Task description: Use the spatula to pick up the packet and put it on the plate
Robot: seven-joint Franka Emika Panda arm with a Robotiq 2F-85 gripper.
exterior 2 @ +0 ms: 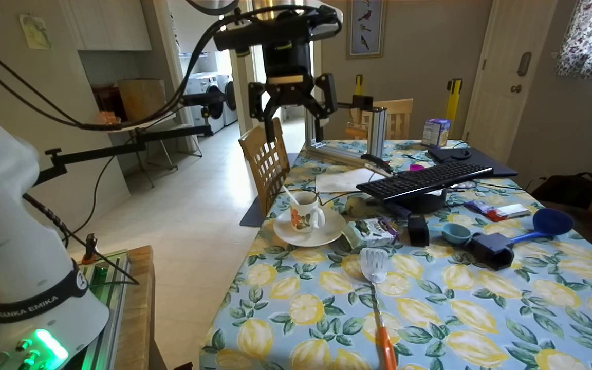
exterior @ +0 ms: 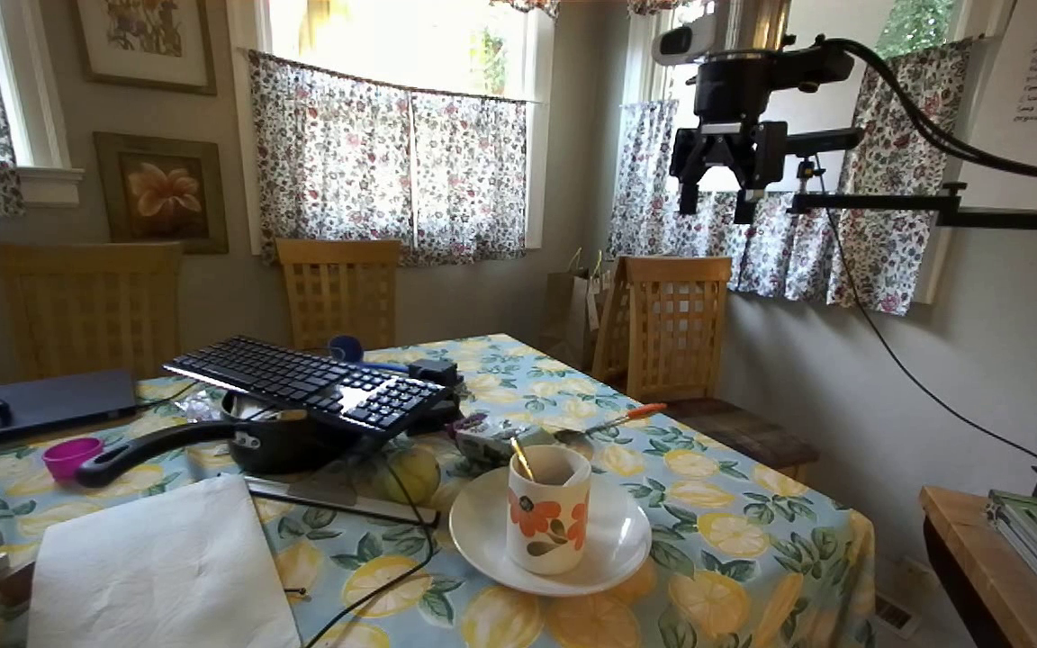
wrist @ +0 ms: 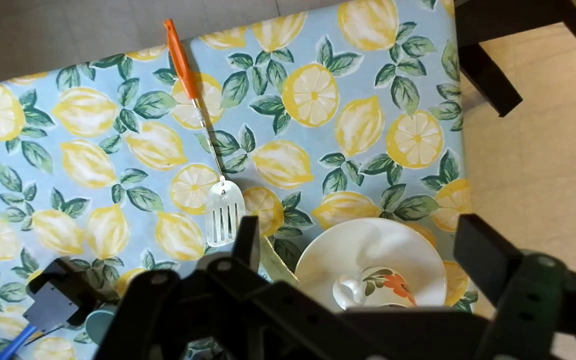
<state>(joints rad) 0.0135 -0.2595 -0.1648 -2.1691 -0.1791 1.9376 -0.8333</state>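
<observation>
The spatula lies on the tablecloth, with a slotted metal blade [wrist: 225, 212] and an orange handle [exterior 2: 385, 345]. It also shows in an exterior view, partly hidden behind the packet and cup [exterior: 646, 410]. The packet [exterior 2: 370, 233], small, greyish-white and green, lies between the plate and the spatula blade; in the wrist view a finger partly hides it [wrist: 274, 262]. The round white plate [exterior 2: 329, 234] holds the orange-flowered cup [exterior 2: 303, 218], with a thin utensil standing in it. My gripper [exterior 2: 295, 136] is open and empty, high above the table; the wrist view shows its fingers [wrist: 365, 250] apart over the plate.
A black keyboard [exterior: 302, 382] rests tilted on a black pan [exterior: 280, 450]. Black blocks [exterior 2: 490, 250], a teal cup [exterior 2: 456, 233] and a blue ladle [exterior 2: 553, 222] lie beyond the packet. A white sheet [exterior: 163, 567] and a metal frame [exterior 2: 337, 154] are on the table.
</observation>
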